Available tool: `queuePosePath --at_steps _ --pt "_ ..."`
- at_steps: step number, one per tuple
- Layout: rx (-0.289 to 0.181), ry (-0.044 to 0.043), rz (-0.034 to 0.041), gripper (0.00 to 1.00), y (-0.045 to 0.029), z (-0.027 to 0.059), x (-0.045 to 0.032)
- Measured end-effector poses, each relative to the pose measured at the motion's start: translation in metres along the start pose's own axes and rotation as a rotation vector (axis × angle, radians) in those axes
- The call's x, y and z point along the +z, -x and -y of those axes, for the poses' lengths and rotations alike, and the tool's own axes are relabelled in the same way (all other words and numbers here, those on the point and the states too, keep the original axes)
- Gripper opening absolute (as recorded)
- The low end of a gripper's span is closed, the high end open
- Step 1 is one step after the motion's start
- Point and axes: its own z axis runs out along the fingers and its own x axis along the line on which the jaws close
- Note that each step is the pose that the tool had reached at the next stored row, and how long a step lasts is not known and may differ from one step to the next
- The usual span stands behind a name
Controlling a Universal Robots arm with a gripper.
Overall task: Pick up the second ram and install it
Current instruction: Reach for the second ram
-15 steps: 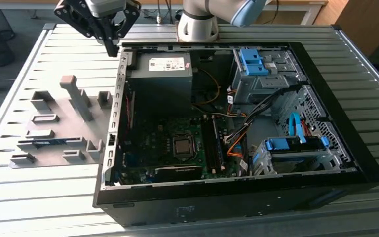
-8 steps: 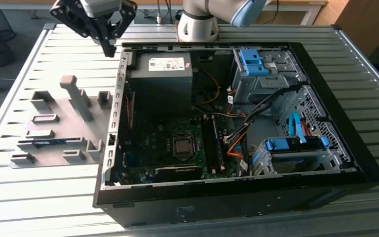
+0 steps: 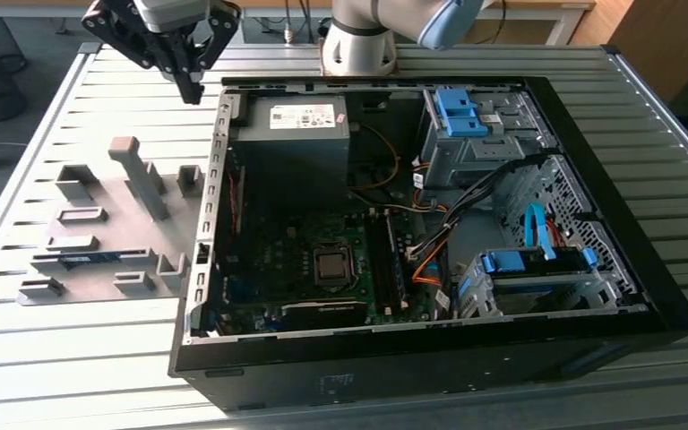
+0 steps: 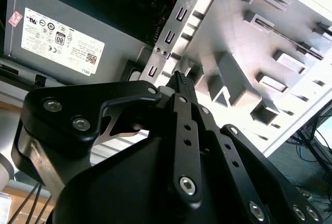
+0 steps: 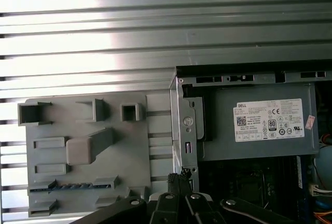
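The second ram [image 3: 83,260] is a thin blue stick lying in a slot of the grey holder plate [image 3: 141,210] on the exterior view's left, beside the open computer case [image 3: 440,358]. In the first wrist view the ram [image 5: 70,186] lies low in the holder [image 5: 135,146]. It is a dark thin strip [image 4: 290,38] in the second wrist view. My gripper [image 3: 191,90] hangs high above the table at the case's far corner, well away from the ram. Its black fingers [image 5: 179,178] are pressed together with nothing between them, also in the second wrist view [image 4: 180,79].
Inside the case lie the motherboard [image 3: 308,260] with its memory slots [image 3: 389,260], a grey power supply [image 3: 296,134], blue drive cages [image 3: 464,112] and orange cables [image 3: 428,264]. The holder carries a tall grey post [image 3: 141,175]. The slatted metal table [image 3: 81,358] lies all round.
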Motion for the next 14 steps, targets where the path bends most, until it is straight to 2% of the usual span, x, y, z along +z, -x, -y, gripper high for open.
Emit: queuePosePath --at_steps 14 --pt "0.000 0.0000 0.0000 0.11 -0.0104 0.0008 0.0001"
